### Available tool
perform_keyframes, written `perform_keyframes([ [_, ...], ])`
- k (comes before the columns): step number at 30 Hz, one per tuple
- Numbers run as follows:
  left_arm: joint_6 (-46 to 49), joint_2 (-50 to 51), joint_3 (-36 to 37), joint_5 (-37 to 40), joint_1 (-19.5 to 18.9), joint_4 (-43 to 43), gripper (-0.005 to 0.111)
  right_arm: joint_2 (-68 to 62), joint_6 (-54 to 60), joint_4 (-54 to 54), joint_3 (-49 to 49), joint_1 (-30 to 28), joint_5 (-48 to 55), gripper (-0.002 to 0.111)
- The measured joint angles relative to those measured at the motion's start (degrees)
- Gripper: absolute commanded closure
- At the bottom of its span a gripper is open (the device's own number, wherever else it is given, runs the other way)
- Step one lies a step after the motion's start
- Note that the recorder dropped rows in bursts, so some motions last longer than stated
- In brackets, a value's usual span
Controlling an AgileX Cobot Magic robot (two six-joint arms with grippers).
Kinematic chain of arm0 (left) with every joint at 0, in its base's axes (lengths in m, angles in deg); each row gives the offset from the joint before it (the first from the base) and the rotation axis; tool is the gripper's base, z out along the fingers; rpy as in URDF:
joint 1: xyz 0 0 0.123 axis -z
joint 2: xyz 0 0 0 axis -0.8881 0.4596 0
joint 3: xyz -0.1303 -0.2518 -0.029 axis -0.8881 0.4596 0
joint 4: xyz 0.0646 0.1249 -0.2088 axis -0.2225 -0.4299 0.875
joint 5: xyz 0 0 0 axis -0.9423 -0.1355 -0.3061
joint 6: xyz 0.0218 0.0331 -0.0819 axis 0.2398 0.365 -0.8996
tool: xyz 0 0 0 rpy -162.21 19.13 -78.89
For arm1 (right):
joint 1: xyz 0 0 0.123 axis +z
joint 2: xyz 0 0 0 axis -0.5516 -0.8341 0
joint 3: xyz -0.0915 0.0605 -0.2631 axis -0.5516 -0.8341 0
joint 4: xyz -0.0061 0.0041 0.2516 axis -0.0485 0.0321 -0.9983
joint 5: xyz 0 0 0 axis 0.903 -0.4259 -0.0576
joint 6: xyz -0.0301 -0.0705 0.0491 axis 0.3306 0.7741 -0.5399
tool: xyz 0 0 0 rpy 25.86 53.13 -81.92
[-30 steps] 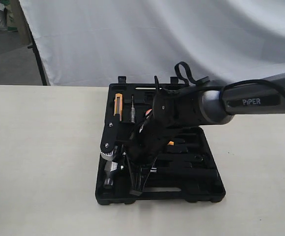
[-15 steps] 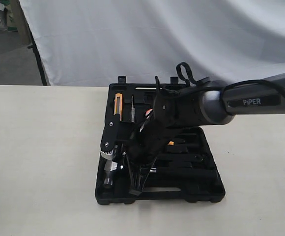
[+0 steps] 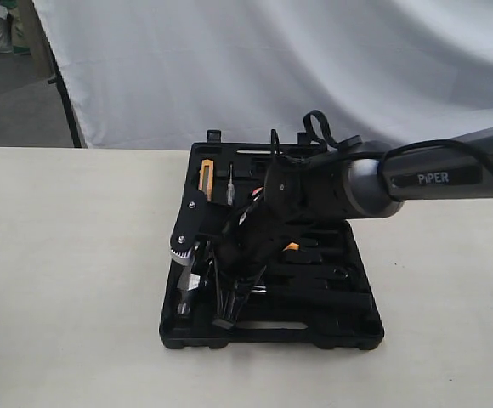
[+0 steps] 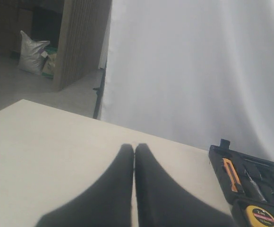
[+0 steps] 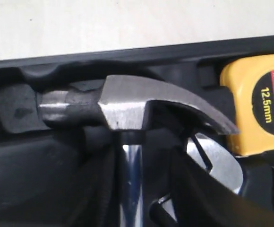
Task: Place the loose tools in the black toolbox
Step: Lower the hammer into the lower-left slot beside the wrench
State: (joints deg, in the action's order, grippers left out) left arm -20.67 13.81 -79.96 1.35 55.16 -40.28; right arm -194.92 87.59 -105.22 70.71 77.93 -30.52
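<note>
While checking the black toolbox [image 3: 331, 338], found the steel claw hammer [image 5: 127, 111] already inside it, head seated in the moulded recess toward the near-left corner of the case in the exterior view. Noted the right gripper [image 3: 225, 319] directly over the hammer, fingers [image 5: 198, 203] flanking the bright shaft. Traced the hammer's long axis from the head back between those fingers, along the gripper's own line. Found it not clamped on the shaft but standing slightly apart: fingers opening. Judged the right arm nearer by far. Confirmed the left gripper [image 4: 134, 150] pressed together on nothing, off to one side of the case over bare table [image 4: 42, 142]. Recorded a silver jaw, taken for the silver adjustable wrench [image 5: 217, 165], partly under the claw and just beside the yellow tape measure [image 5: 257, 104]. Failed to locate the tape roll. Marked the hammer's handle end as cut off and much of the case interior as masked by the arm.
</note>
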Motion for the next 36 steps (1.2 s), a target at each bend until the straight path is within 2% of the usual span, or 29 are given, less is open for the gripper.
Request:
perform_keyframes([
  [2, 0.00, 0.00, 0.00, 0.00, 0.00, 0.00, 0.106, 0.00, 0.00, 0.00, 0.00, 0.00, -0.60, 0.045],
  [5, 0.00, 0.00, 0.00, 0.00, 0.00, 0.00, 0.106, 0.00, -0.08, -0.26, 0.00, 0.00, -1.20, 0.040],
  [11, 0.00, 0.00, 0.00, 0.00, 0.00, 0.00, 0.106, 1.94, -0.08, -0.26, 0.00, -0.02, -1.07, 0.041],
  [13, 0.00, 0.00, 0.00, 0.00, 0.00, 0.00, 0.106, 3.42, -0.08, -0.69, 0.00, -0.02, -0.96, 0.046],
  [15, 0.00, 0.00, 0.00, 0.00, 0.00, 0.00, 0.106, 5.14, -0.08, -1.42, 0.00, -0.02, -1.08, 0.058],
  [21, 0.00, 0.00, 0.00, 0.00, 0.00, 0.00, 0.106, 6.16, -0.08, -2.81, 0.00, -0.02, -3.49, 0.109],
  [30, 0.00, 0.00, 0.00, 0.00, 0.00, 0.00, 0.106, -0.26, 2.11, -3.02, 0.00, -0.02, -3.27, 0.109],
  [36, 0.00, 0.00, 0.00, 0.00, 0.00, 0.00, 0.106, -0.47, 5.97, -3.02, 0.00, 2.00, -0.46, 0.109],
])
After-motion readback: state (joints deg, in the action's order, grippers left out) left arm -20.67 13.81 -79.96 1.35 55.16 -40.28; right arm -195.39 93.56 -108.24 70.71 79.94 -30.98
